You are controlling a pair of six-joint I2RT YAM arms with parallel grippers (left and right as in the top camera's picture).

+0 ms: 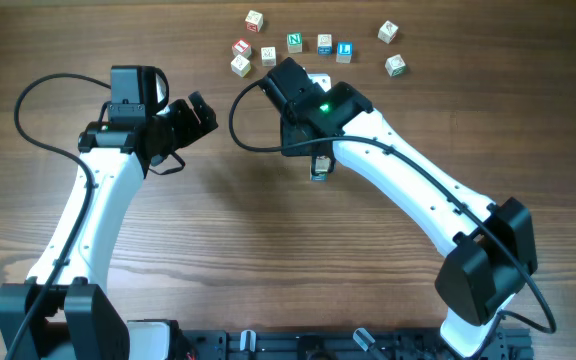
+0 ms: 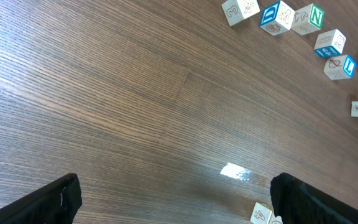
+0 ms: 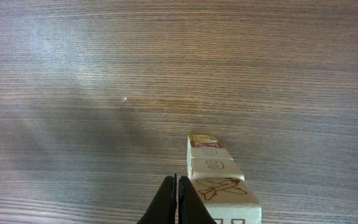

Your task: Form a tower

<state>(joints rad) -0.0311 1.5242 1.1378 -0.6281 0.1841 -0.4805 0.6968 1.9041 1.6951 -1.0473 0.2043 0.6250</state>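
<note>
Tightly closed right claw (image 3: 177, 183) sits seemingly just beside narrow tower of pale wooden letter cubes (image 3: 215, 167); left claw (image 2: 176, 199) gapes wide.

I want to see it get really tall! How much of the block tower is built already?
Done: the tower stands several cubes high and one cube wide. In hand: nothing. The right gripper is shut and empty beside the tower, and the left gripper is open and empty. Left: the loose cubes lie scattered on the table, not yet stacked.
</note>
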